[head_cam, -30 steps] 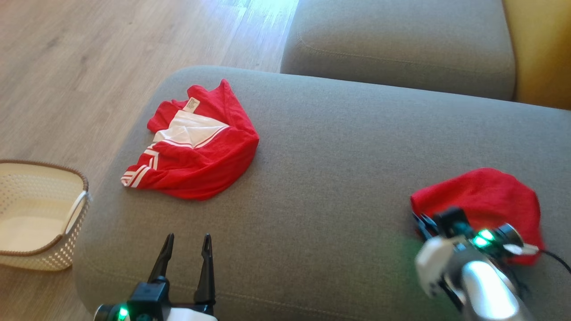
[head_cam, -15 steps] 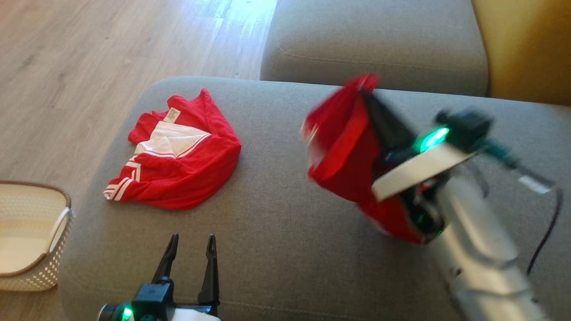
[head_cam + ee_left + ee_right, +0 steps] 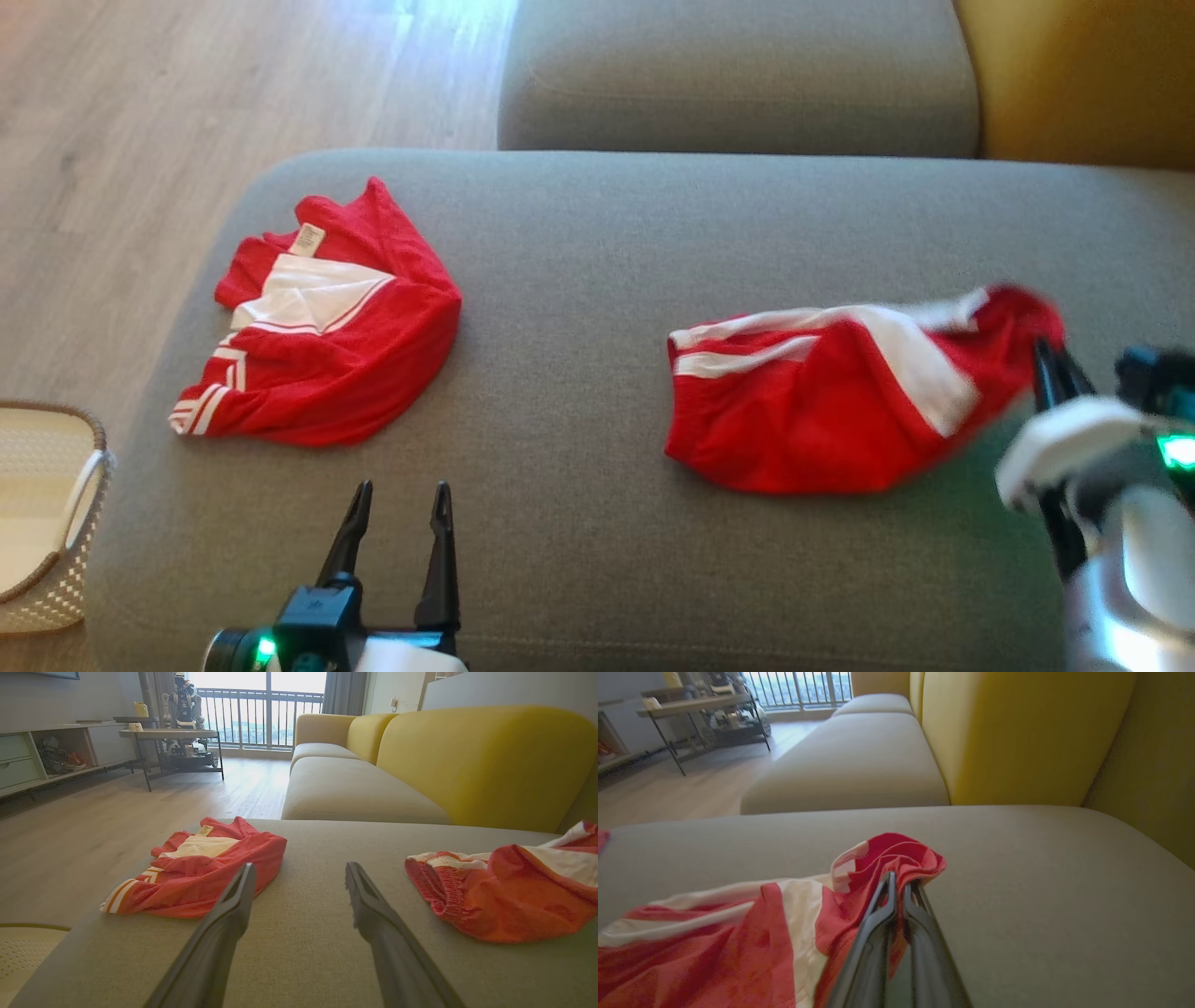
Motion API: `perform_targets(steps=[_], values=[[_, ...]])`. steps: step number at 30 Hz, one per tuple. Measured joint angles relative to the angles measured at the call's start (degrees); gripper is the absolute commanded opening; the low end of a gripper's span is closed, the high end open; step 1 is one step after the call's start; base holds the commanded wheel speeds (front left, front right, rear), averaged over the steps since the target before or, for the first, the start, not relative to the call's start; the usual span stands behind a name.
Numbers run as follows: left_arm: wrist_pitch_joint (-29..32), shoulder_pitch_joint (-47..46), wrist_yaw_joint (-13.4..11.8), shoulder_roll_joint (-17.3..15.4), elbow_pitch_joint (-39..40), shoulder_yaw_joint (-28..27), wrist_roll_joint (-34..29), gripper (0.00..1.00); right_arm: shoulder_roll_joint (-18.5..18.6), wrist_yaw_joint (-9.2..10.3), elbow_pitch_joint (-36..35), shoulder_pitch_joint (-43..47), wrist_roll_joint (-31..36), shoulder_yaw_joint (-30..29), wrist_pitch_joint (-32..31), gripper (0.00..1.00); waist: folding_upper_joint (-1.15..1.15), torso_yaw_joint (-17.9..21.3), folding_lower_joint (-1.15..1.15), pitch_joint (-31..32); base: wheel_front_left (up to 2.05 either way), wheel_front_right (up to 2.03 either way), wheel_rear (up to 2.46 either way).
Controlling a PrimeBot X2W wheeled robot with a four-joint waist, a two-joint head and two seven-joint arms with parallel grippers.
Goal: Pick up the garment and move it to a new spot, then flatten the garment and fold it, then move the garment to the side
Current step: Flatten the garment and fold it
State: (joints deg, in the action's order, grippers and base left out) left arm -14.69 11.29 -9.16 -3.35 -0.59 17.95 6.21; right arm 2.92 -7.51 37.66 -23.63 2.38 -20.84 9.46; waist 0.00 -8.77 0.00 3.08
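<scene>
the garment now lies spread on the sofa (no longer bunched at the edge), my right gripper clamped on its corner; flattening comes next.

The red crumpled cloth garment carries broad white stripes. The second red cloth garment shows a white panel and thin white stripes. The fabric sofa cushion is grey, the upholstered backrest yellow, the perforated basket cream with a brown rim.
</scene>
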Motion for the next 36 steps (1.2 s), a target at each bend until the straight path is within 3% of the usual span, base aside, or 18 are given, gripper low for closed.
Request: perform_targets(steps=[2, 5, 11, 17, 24, 29, 32, 36], values=[[0.0, -0.3, 0.1, 0.0, 0.0, 0.3, 0.0, 1.00, -0.1, 0.00, 2.4, 1.5, 6.9, -5.2, -2.0, 1.00, 0.00, 0.3, 0.00, -0.6, 0.00, 0.00, 0.00], [0.0, -1.1, 0.2, 0.0, -0.3, 1.0, 0.0, 1.00, -0.1, 0.00, 3.1, 1.9, 12.4, -10.2, -2.3, 1.00, 0.00, 0.7, 0.00, -1.3, 0.00, 0.00, 0.00], [0.0, -3.9, 1.5, 0.0, -1.2, 3.1, 1.0, 1.00, -0.4, 0.00, -1.2, 1.8, 21.9, -11.2, 0.3, 1.00, 0.00, 2.2, 0.00, -2.1, 0.00, 0.00, 0.00], [0.0, -11.6, 3.8, 0.1, -5.3, 5.9, 5.4, 1.00, -0.4, 0.00, -3.6, 3.4, 14.8, -2.8, 0.9, 1.00, 0.00, 5.2, 0.00, -3.1, 0.00, 0.00, 0.00], [2.5, -22.8, 8.4, 0.2, -21.8, 10.6, 22.6, 1.00, -0.3, 0.00, -13.7, 7.1, 5.9, 7.1, 4.0, 1.00, 0.00, 10.0, 0.00, -5.4, 0.00, 0.00, 0.00], [5.2, -33.1, 10.7, 0.6, -28.9, 13.2, 31.8, 1.00, -0.4, 0.00, -18.1, 8.2, 4.0, 9.3, 4.4, 1.00, 0.00, 13.1, 0.00, -7.7, 0.00, 0.00, 0.00], [8.1, -36.9, 10.7, 0.7, -32.8, 15.3, 36.0, 1.00, -0.4, 0.00, -19.8, 8.6, 4.0, 9.4, 4.4, 1.00, 0.00, 14.6, 0.01, -9.1, 0.00, 0.00, 0.00], [11.8, -39.6, 8.0, 0.9, -38.9, 17.6, 36.7, 1.00, -0.4, 0.00, -22.0, 10.1, 3.6, 9.4, 4.3, 1.00, 0.00, 16.4, 0.01, -10.7, 0.00, 0.00, 0.00]])
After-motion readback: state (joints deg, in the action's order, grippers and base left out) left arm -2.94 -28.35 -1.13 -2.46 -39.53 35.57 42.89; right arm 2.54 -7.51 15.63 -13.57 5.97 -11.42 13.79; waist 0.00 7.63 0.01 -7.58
